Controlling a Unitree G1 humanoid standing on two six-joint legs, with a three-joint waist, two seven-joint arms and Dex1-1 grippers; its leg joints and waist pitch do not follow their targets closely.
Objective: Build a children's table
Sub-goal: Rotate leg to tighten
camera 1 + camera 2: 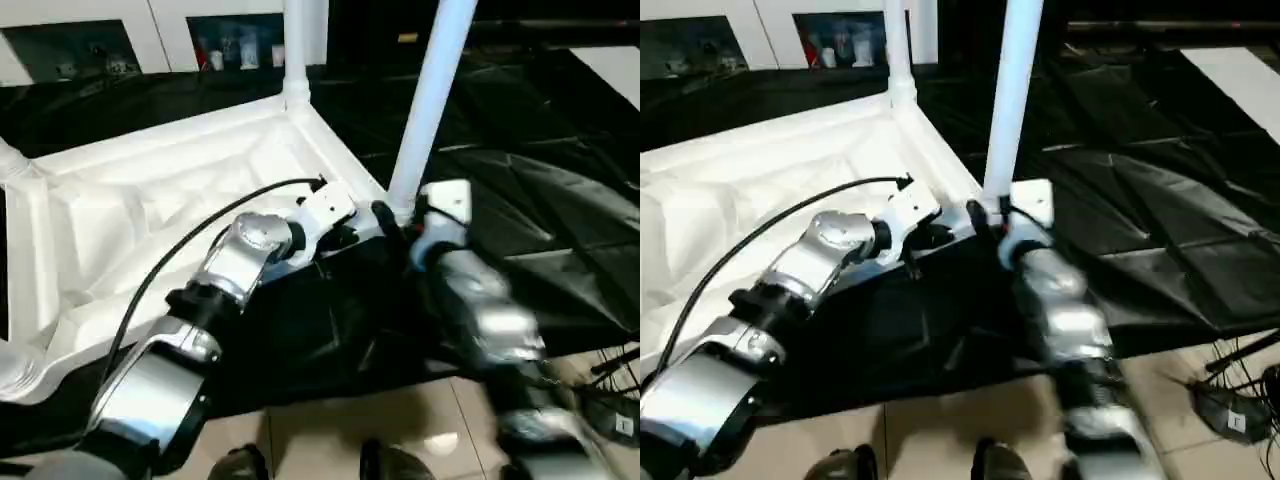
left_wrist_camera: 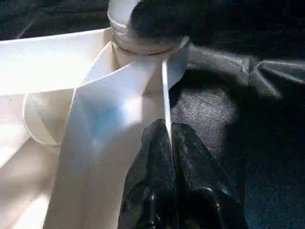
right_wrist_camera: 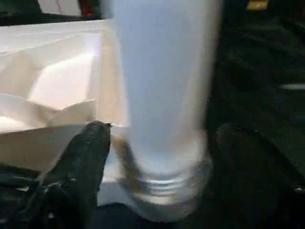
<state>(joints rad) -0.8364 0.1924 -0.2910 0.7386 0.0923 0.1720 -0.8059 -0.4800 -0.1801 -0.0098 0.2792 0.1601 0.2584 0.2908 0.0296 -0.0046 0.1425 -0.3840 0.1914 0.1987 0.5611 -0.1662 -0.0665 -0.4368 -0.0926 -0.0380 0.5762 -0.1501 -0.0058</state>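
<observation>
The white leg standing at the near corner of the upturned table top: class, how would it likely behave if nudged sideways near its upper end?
The leg is long and slim, so a push high up would probably lever it over. Its base sits at the table top's corner socket with thread rings visible, likely not fully seated, so it may wobble. It looks like hollow plastic, probably light yet stiff.

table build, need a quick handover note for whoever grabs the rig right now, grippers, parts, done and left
Left gripper: jaws shut on the side wall of the upturned table top, near its near right corner.
Right gripper: jaws open, one finger on each side of the base of the near right leg, which stands upright at that corner socket.
Done: the far right leg stands in its socket; a further leg's base shows at the far left corner.
Left: whether the near right leg is fully seated cannot be told, so check it. The near left corner cannot be judged. Then turn the table upright.
</observation>
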